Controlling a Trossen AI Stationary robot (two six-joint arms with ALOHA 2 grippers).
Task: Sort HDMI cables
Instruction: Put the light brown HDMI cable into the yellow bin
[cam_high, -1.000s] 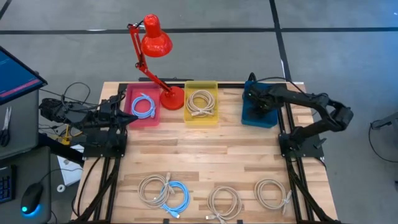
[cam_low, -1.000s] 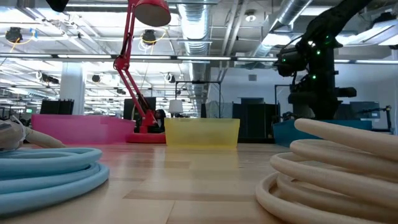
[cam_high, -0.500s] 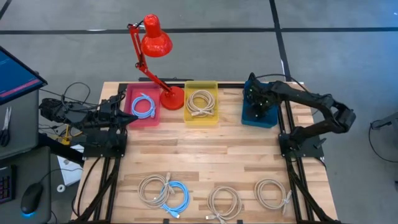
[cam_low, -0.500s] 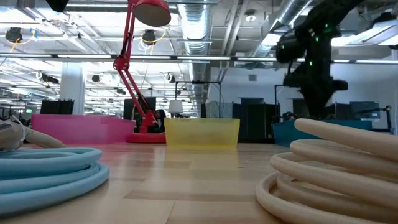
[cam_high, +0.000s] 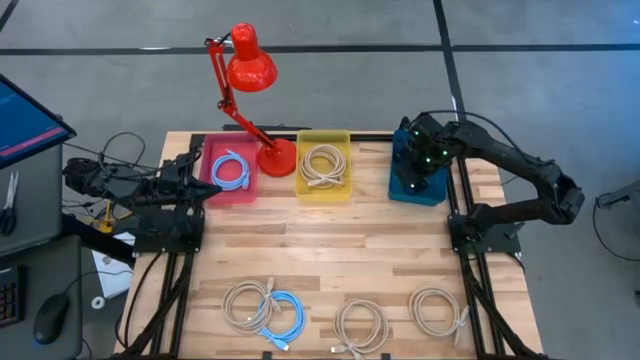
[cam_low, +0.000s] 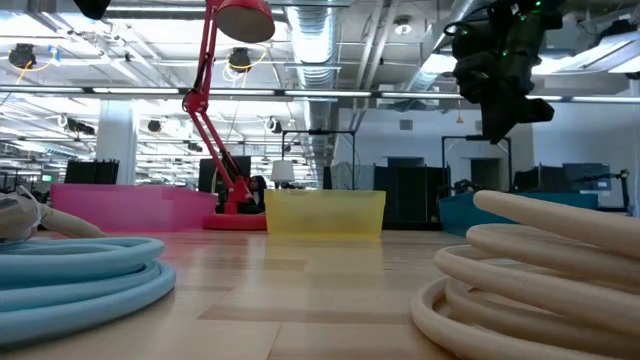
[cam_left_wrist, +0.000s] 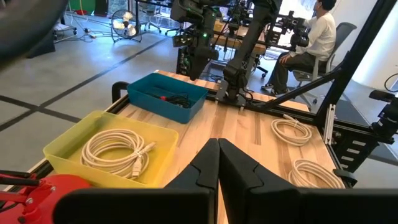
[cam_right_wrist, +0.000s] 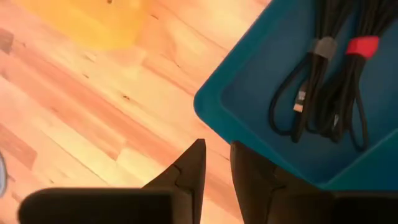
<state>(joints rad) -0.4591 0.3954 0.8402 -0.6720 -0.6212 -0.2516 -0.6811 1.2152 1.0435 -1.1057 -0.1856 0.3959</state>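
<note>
Right gripper (cam_right_wrist: 214, 163), fingers slightly parted and empty, has lifted clear of the blue bin (cam_high: 415, 180) where the black cables (cam_right_wrist: 326, 93) now lie, so that drop looks done; beige and blue coils (cam_high: 275, 310) remain up front.

Even, bright overhead room light; ceiling strip lights (cam_low: 150, 92) show in low view. Table (cam_high: 330, 250) shadows soft, faint. Near beige cable coil (cam_low: 530, 280) and light blue coil (cam_low: 80, 270) blurred. Right wrist view soft-focused.
</note>
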